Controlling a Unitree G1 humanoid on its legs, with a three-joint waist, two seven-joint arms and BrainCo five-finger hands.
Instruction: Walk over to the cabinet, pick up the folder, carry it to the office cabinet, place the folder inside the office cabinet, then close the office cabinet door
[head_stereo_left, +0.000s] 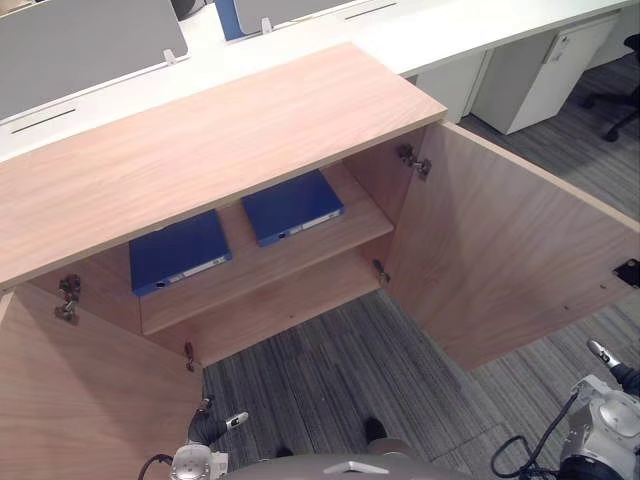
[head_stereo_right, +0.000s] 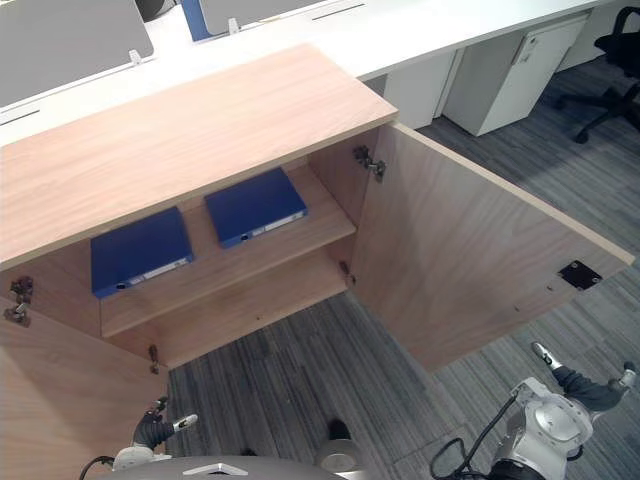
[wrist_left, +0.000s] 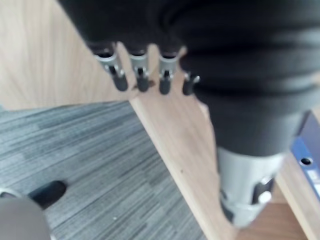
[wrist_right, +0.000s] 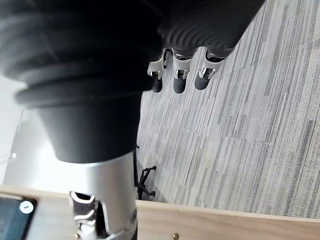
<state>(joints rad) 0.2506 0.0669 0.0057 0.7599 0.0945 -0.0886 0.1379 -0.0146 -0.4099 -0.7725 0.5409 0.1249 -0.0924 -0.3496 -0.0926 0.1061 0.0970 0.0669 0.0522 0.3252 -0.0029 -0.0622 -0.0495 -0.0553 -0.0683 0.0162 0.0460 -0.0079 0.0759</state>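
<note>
Grey carpet (head_stereo_left: 340, 360) runs up to the wooden office cabinet (head_stereo_left: 200, 140), which stands with both doors wide open. The left blue folder (head_stereo_left: 178, 250) and the right blue folder (head_stereo_left: 291, 206) lie flat on its upper shelf (head_stereo_left: 300, 250), so placing looks done. Your left hand (head_stereo_left: 212, 425) and right hand (head_stereo_right: 580, 385) hang low, fingers loose, holding nothing. Next you'll likely need to reach the right door (head_stereo_left: 500, 250) and the left door (head_stereo_left: 80, 390) and swing them shut.

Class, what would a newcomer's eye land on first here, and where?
A blue folder and its twin lie flat side by side on the shelf of the wooden cabinet, its doors wide open. The left hand and right hand hang open, low over the carpet.
</note>
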